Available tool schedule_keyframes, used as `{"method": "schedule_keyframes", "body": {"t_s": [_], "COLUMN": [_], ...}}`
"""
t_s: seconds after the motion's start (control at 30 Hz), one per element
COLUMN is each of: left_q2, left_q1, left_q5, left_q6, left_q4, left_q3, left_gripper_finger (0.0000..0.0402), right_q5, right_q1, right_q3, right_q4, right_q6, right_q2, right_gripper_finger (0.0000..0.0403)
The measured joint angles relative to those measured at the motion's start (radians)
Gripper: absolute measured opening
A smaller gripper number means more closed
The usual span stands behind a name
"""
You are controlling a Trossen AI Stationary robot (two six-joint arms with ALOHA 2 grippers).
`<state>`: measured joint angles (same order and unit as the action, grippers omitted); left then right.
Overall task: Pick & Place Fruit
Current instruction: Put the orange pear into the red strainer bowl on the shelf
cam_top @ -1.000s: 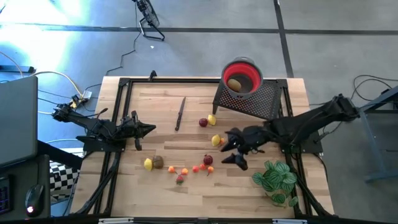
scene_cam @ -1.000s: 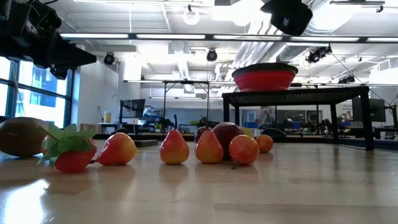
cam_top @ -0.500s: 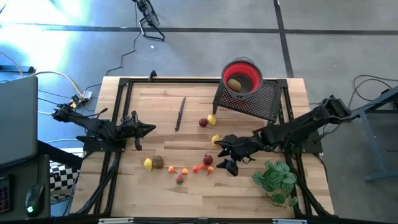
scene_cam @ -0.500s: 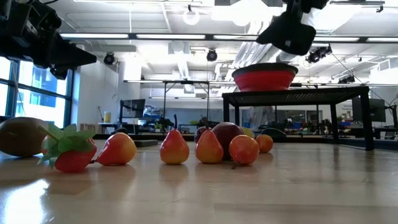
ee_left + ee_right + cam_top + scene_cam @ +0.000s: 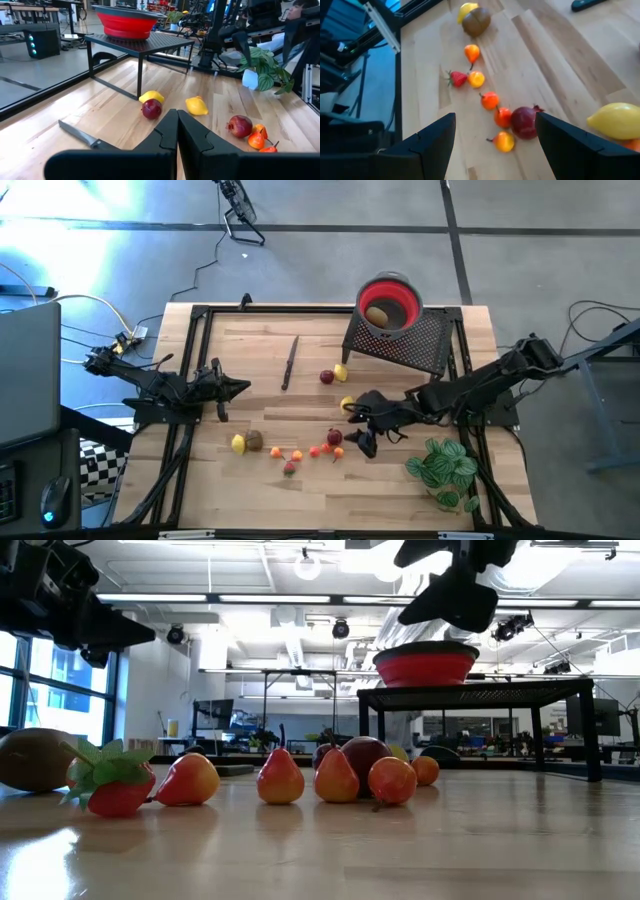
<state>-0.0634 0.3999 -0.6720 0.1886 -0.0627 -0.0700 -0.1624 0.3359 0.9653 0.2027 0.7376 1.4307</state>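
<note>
1. The fruit I am after is the dark red, round pomegranate-like piece (image 5: 334, 437) lying on the pale wooden table (image 5: 260, 360), at the right end of a loose row of small orange and red pieces (image 5: 490, 100). A yellow lemon (image 5: 347, 405) sits just beyond it, toward the far side.

2. My right gripper (image 5: 362, 427) hangs above the table just right of that red fruit, fingers spread wide and empty. From its wrist camera the fruit shows between the two dark fingers (image 5: 432, 145), off toward one of them.

3. To do this well, I judge I should centre the fruit between the fingers before descending, so neither fingertip lands on top of it.

4. Two small orange pieces (image 5: 503, 117) touch or nearly touch the red one. I would come in from the side away from them, or one finger is likely to shove a neighbour and roll the target.

5. The fruit is round and smooth, so I expect it to squirt out of a high grip; I would close around its widest part.

6. The goal, the red bowl (image 5: 389, 304) on the black mesh stand (image 5: 415, 345), sits at the far side, a little right of centre, and already holds a brownish piece (image 5: 377, 315); the lift must clear the stand's edge.

7. My left gripper (image 5: 238, 388) waits at the table's left, fingers pressed together and empty.
</note>
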Motion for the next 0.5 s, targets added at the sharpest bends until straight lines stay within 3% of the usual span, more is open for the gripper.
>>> {"method": "schedule_keyframes", "body": {"t_s": [0.5], "left_q2": [0.000], "left_q1": [0.000], "left_q5": [0.039], "left_q6": [-0.008], "left_q4": [-0.032], "left_q3": [-0.002], "left_gripper_finger": [0.0000], "right_q5": [-0.030], "right_q1": [0.000], "right_q3": [0.000], "right_q4": [-0.013], "right_q6": [-0.006], "right_q2": [0.000], "right_gripper_finger": [0.0265]}}
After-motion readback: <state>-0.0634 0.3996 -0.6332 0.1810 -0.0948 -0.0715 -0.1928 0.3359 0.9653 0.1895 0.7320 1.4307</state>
